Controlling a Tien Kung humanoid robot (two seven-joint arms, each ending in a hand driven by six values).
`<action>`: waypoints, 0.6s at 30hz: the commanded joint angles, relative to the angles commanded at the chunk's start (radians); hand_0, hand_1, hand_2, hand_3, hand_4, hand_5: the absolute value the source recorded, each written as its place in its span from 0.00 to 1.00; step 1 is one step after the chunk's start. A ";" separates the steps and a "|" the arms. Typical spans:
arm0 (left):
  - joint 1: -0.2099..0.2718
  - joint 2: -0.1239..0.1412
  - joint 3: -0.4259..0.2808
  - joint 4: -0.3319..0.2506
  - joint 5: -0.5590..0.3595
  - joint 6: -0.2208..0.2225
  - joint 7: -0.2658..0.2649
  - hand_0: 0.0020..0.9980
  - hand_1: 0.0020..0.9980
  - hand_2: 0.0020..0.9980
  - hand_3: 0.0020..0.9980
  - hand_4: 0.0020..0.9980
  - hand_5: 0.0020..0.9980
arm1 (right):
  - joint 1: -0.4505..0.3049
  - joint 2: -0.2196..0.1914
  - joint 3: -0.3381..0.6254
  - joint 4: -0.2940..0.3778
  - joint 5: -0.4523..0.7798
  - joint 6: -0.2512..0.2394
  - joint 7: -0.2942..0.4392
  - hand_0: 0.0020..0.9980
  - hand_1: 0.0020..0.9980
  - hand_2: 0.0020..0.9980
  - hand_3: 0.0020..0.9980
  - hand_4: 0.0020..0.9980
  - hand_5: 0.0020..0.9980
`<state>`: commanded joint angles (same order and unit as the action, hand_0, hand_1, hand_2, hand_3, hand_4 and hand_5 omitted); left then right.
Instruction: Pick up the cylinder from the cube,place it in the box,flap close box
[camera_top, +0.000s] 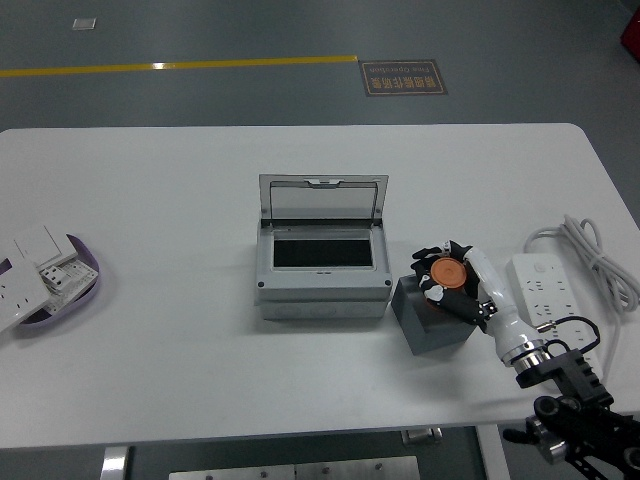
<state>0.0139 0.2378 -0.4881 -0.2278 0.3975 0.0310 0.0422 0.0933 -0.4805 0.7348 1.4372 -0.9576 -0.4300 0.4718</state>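
Grey plastic box sits mid-table, its transparent hinged lid standing upright at the back, dark opening facing up. Just to its right, close but not touching as far as I can see, stands a dark grey cube, turned slightly off square to the table edge.

Orange, flat-topped cylinder sits on top of the cube, at its upper face. Right hand, black and white with five fingers, comes in from the lower right corner on a black arm with a white forearm section. Fingers are curled around the cylinder from the far side and the near side, closed on it. Whether the cylinder has left the cube's top surface, I cannot tell; it appears to rest there.

White table carries other items well apart from the work: at the far left edge, a purple shallow dish holding white wall-switch plates, some overhanging its rim. At the far right, a white power strip with a coiled white cable looped behind it.

Beyond the table, grey floor with a yellow line and a dark floor sign.
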 joint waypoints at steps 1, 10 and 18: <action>0.000 0.000 0.000 0.000 0.000 0.000 0.000 0.59 0.63 0.62 0.64 0.70 0.21 | 0.000 0.000 0.001 0.001 -0.001 -0.001 0.000 0.50 0.50 0.45 0.42 0.14 0.00; 0.002 -0.001 0.000 0.001 -0.001 0.000 -0.001 0.59 0.63 0.62 0.64 0.70 0.20 | 0.007 0.018 0.032 0.022 -0.013 -0.028 0.001 0.36 0.37 0.34 0.25 0.00 0.00; 0.005 -0.005 0.005 0.002 -0.005 0.000 -0.001 0.59 0.63 0.62 0.64 0.70 0.20 | 0.102 0.092 0.016 0.047 -0.165 -0.073 -0.113 0.36 0.35 0.31 0.23 0.00 0.00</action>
<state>0.0191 0.2326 -0.4832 -0.2258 0.3922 0.0314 0.0415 0.1952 -0.3882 0.7508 1.4846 -1.1228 -0.5031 0.3583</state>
